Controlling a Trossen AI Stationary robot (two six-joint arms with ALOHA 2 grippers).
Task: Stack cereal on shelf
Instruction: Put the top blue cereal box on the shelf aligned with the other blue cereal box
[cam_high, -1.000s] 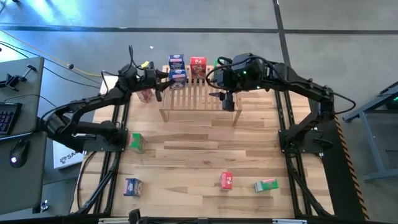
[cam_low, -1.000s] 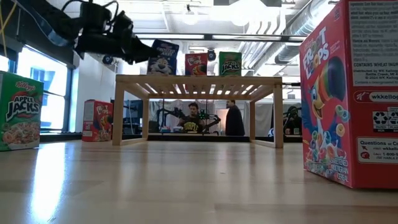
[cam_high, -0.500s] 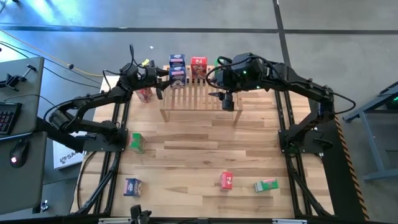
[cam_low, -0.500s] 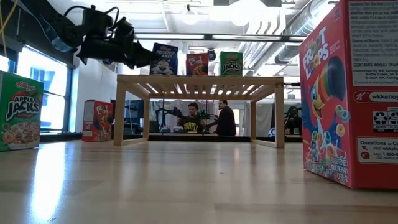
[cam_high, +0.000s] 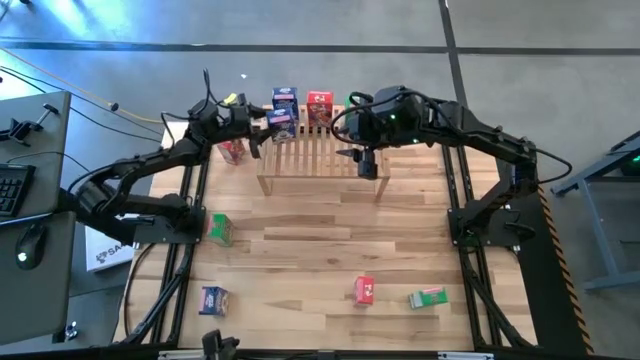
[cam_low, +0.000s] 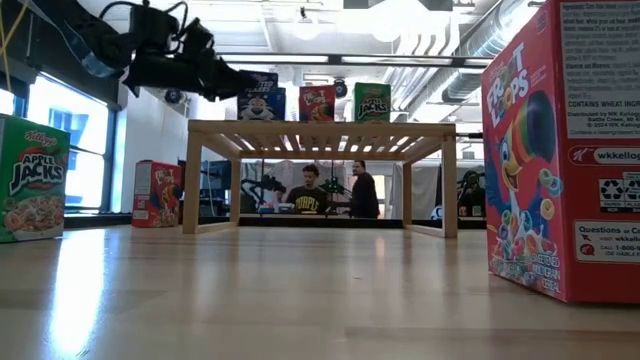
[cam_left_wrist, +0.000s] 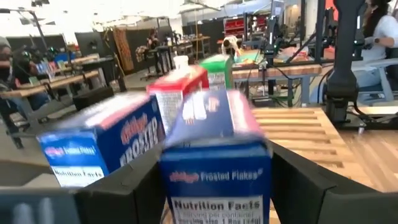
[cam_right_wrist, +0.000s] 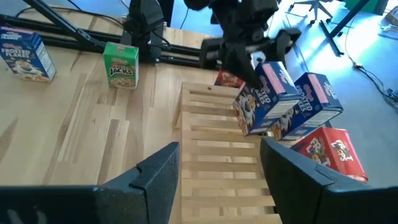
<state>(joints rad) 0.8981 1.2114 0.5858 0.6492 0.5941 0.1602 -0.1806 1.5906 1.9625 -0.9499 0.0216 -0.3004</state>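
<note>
While above the shelf (cam_high: 320, 160), left claw (cam_high: 268, 124) around tilted blue box (cam_right_wrist: 267, 93), grip unclear; right claw (cam_right_wrist: 217, 152) part open.

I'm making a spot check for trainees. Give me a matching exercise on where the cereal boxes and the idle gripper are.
Things:
A. tilted blue Frosted Flakes box
B. red Froot Loops box flanked by blue and green
C. green Apple Jacks box lying flat
D. right gripper

Places:
1. front right of the table
2. over the shelf's right part, open, empty
3. at the left gripper, above the shelf
4. standing at the shelf's back edge

Pairs: A3, B4, C1, D2
</note>
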